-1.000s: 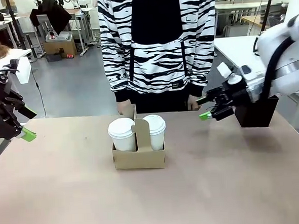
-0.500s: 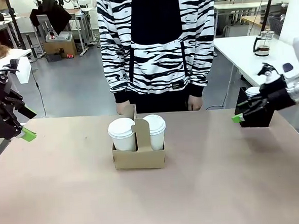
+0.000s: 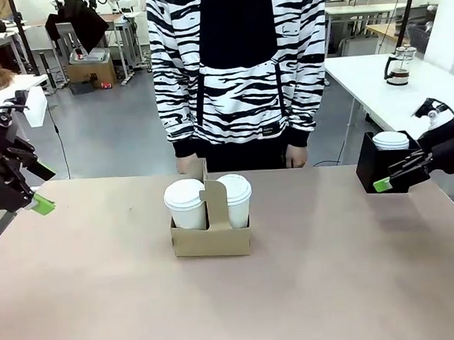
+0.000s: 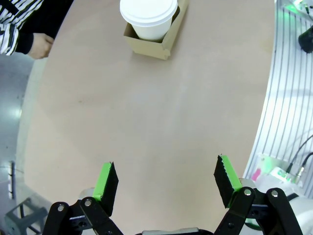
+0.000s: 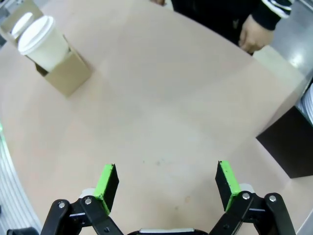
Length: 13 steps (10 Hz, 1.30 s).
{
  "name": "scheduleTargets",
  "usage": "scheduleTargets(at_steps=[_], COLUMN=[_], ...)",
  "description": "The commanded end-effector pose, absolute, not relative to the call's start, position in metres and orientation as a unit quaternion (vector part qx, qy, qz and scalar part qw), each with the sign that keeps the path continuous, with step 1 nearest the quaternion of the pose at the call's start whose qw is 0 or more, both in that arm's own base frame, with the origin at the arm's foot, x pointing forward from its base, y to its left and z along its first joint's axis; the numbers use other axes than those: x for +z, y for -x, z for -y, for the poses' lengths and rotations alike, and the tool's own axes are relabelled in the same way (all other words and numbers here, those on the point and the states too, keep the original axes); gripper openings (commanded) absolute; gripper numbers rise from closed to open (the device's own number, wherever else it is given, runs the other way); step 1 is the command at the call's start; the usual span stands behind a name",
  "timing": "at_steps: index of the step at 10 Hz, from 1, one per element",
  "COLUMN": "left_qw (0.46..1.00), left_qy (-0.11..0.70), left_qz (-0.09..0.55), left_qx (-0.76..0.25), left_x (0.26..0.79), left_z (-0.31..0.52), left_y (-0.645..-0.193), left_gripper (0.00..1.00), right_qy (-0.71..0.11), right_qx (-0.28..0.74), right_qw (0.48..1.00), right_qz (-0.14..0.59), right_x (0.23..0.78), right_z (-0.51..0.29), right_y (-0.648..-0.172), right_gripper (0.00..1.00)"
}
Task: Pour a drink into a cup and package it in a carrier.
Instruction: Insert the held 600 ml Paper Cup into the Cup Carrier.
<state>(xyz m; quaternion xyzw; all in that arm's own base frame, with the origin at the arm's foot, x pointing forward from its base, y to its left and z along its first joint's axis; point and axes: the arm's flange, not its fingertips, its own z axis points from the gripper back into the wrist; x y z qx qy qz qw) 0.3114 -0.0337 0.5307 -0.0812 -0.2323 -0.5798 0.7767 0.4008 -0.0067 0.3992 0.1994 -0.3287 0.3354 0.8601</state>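
Two cups (image 3: pixel 186 202) (carrier-held (image 3: pixel 211 239)), far from fingers (image 3: pixel 381 184).

Front camera, two wrist cameras (shared carrier (image 3: pixel 211 231))

Two lidded white cups (image 3: pixel 185 204) are sitting in one cardboard carrier (image 3: pixel 210 239), while one black box (image 3: pixel 377 168) is holding one lid stack (image 3: pixel 390 140).

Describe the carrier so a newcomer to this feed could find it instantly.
Start at the tan table, in front of the person in the striped top. Near its middle stands the carrier, a low brown cardboard box holding two lidded white cups either side of an upright handle tab, unlike the black box at the right edge.
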Motion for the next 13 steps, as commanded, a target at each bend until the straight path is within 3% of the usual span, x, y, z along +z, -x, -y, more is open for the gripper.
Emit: scheduleTargets(at_steps=[1,13], left_qw=[0.779,0.779], left_qy=[0.090,0.090], left_qz=[0.235,0.235], left_qx=[-0.575,-0.575], left_x=[0.5301,0.5301], left_z=[0.0345,0.0345], left_y=[-0.3102,-0.3102], left_gripper=[0.98,0.98], right_qy=[-0.209,-0.209], right_qx=[0.346,0.346], right_qw=[0.852,0.852], right_qz=[0.334,0.334], right_x=[0.3922,0.3922], right_z=[0.0047,0.0047], right_y=[-0.4038,-0.4038], right_gripper=[1.00,1.00])
